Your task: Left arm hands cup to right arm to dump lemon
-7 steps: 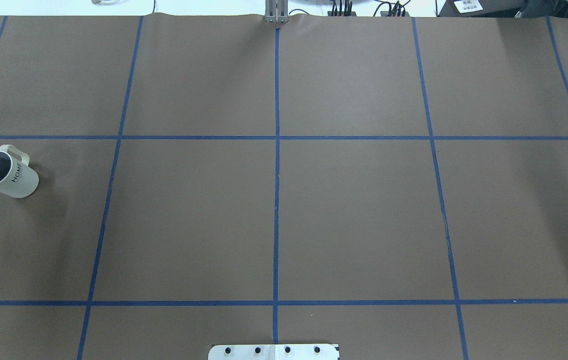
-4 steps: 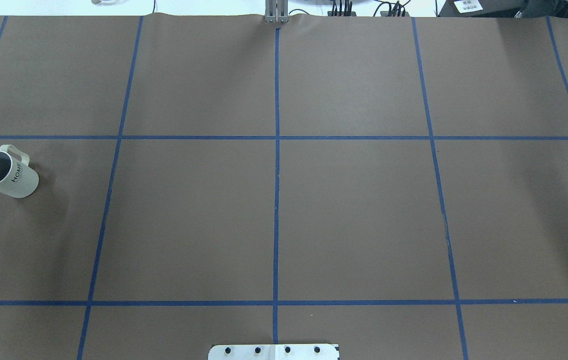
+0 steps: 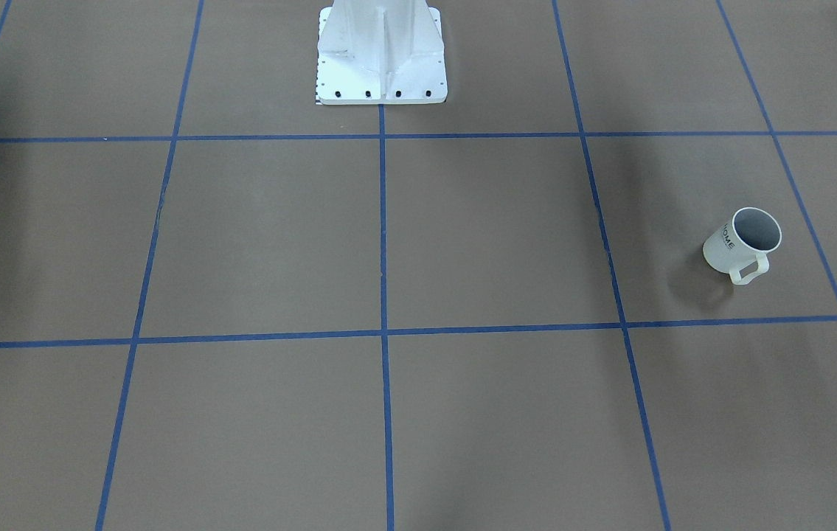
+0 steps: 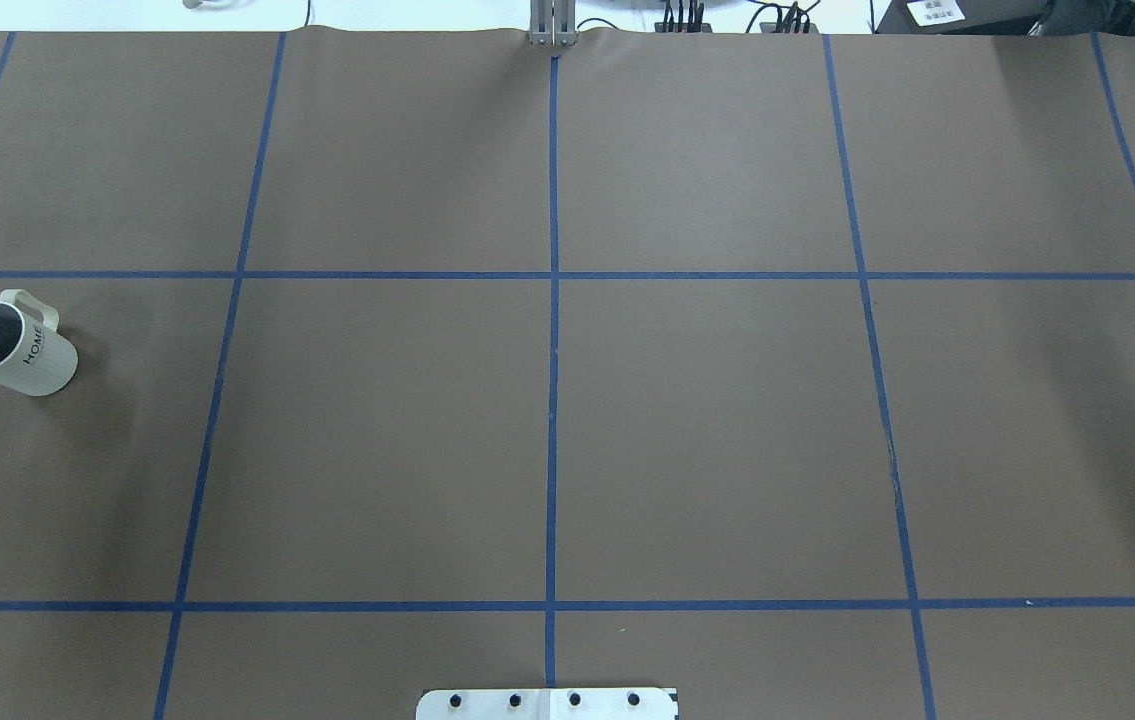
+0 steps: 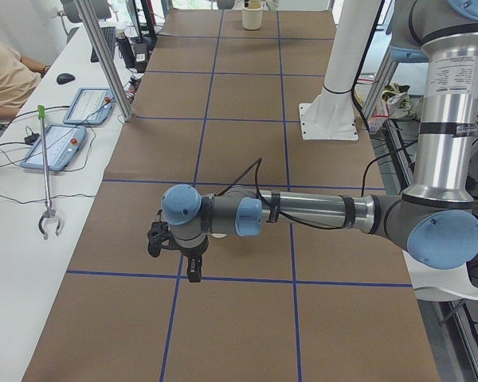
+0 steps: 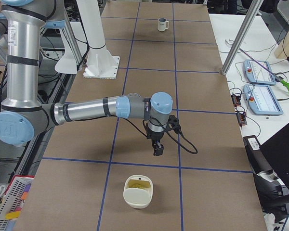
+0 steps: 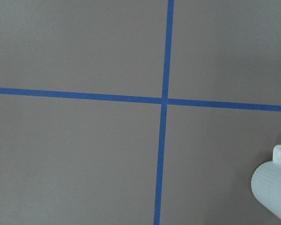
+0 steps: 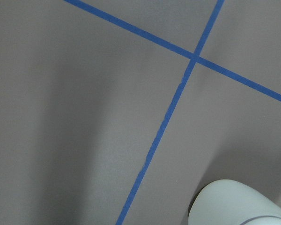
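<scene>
The cup (image 4: 12,345) is a white mug lettered "HOME" that stands upright at the table's far left, with its handle towards the far side. It also shows as the cup (image 3: 742,243), the cup (image 6: 162,24) and, at the lower right corner of the left wrist view, the cup (image 7: 274,187). Its inside looks grey, and the lemon is hidden. My left gripper (image 5: 193,273) hangs over the table and points down, and its arm covers the cup in that view. My right gripper (image 6: 157,149) points down over the table's right end. I cannot tell whether either one is open or shut.
A white bowl (image 6: 138,191) with something yellow in it stands at the right end, near the right gripper, and shows as the bowl (image 8: 239,204) in the right wrist view. The robot's white base (image 3: 381,55) stands at the middle of the table's near edge. Blue tape lines (image 4: 552,400) grid the brown table. A person sits at the left side desk (image 5: 4,76).
</scene>
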Tool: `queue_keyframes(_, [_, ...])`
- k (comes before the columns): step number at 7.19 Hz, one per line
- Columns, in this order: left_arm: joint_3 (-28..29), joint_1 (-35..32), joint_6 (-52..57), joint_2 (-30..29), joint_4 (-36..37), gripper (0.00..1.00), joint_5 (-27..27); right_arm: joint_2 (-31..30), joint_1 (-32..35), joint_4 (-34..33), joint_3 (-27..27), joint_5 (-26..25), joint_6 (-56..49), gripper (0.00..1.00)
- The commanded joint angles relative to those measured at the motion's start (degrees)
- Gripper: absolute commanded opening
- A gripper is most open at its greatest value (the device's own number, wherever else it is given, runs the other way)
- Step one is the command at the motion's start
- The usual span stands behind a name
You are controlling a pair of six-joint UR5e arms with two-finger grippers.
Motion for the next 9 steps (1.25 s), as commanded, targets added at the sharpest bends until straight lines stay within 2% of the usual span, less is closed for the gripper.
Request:
queue_keyframes(1, [0.1, 0.2, -0.1, 1.0, -0.6, 1.0, 0.1, -0.2, 0.1, 0.3, 0.4, -0.1, 0.1, 1.0])
queue_keyframes(4, [-0.1, 0.3, -0.1, 2.4, -0.6, 1.0, 0.1, 0.2, 0.1, 0.3, 1.3, 0.1, 0.8, 1.0])
queue_keyframes(9, [-0.6, 0.4, -0.1, 3.3, -2.9, 1.0, 0.1, 7.5, 0.4, 0.0, 0.4, -0.6, 1.1, 1.0])
